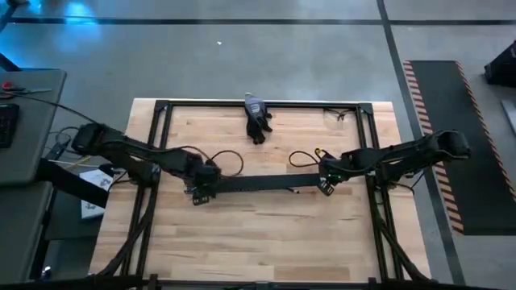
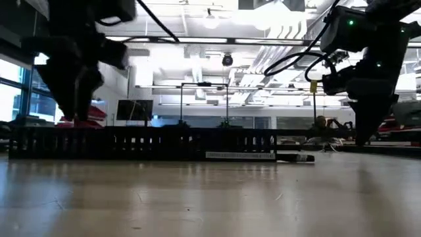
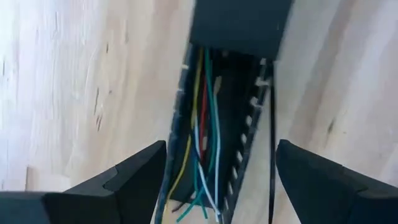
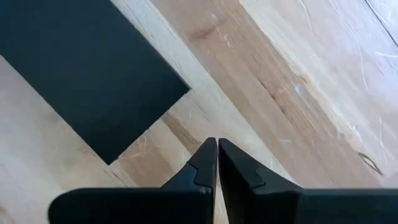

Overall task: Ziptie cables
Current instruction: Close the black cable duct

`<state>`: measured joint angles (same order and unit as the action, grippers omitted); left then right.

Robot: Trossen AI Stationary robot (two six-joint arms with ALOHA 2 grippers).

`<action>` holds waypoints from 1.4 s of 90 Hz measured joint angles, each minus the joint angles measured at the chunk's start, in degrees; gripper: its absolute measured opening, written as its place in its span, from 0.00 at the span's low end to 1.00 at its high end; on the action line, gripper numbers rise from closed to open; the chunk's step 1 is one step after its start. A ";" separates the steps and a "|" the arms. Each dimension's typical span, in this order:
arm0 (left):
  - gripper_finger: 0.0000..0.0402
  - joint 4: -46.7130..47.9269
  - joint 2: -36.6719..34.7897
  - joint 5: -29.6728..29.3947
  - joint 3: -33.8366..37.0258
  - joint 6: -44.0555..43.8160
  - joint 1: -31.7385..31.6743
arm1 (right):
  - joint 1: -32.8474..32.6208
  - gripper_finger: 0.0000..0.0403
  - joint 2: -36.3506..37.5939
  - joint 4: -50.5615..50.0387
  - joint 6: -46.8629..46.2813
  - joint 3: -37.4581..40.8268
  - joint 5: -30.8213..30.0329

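The cables (image 3: 202, 143) are thin yellow, red, green and white wires lying lengthwise in the channel of a long black comb-edged duct (image 1: 258, 184) at the table's middle. A flat black lid (image 3: 241, 25) covers the duct farther along. My left gripper (image 3: 221, 149) is open over the duct's left end (image 1: 200, 192), pointing down, one finger on each side of the duct. My right gripper (image 4: 217, 144) is shut with nothing between its fingers. It points down at the bare wood just past the duct's right end (image 1: 326, 185).
A thin dark strip (image 3: 272, 155) runs along one side of the duct. A dark glove-like object (image 1: 256, 121) lies near the far edge. Black frame rails (image 1: 266, 103) border the table. Bare wood (image 1: 258, 242) lies between the duct and the near edge.
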<state>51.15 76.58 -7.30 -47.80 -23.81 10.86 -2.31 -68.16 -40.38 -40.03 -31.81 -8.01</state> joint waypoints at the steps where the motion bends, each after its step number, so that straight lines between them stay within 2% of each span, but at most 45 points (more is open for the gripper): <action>1: 0.70 -0.46 -0.31 -0.31 0.23 0.01 0.17 | 0.00 0.00 0.00 0.00 0.00 0.00 0.00; 14: 0.70 -7.21 -3.31 -2.31 3.28 0.34 1.21 | 0.00 0.00 0.00 0.43 0.00 0.00 0.00; 26: 0.70 -12.50 -3.24 -2.80 5.89 1.98 1.22 | 0.00 0.00 0.00 1.60 0.00 0.00 0.01; 56: 0.70 -14.26 -2.82 -8.34 8.56 1.59 1.19 | 0.00 0.00 0.00 3.03 -0.25 0.02 0.72; 81: 0.70 -17.67 -2.18 -11.31 8.67 5.97 1.17 | 0.00 0.00 0.00 3.52 1.74 0.04 2.23; 90: 0.70 -19.86 -1.07 -10.80 8.67 7.43 0.98 | 0.00 0.00 0.00 3.54 1.51 0.04 2.23; 108: 0.70 -20.41 1.22 -5.41 8.67 8.07 -0.83 | 0.00 0.00 0.00 3.56 1.51 0.04 2.64; 126: 0.68 -21.55 2.89 -3.59 8.67 8.55 -2.08 | 0.00 0.00 0.00 1.68 2.34 0.04 2.89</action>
<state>29.60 79.46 -10.89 -39.13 -15.27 8.77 -2.31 -68.16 -38.70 -37.69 -31.77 -5.12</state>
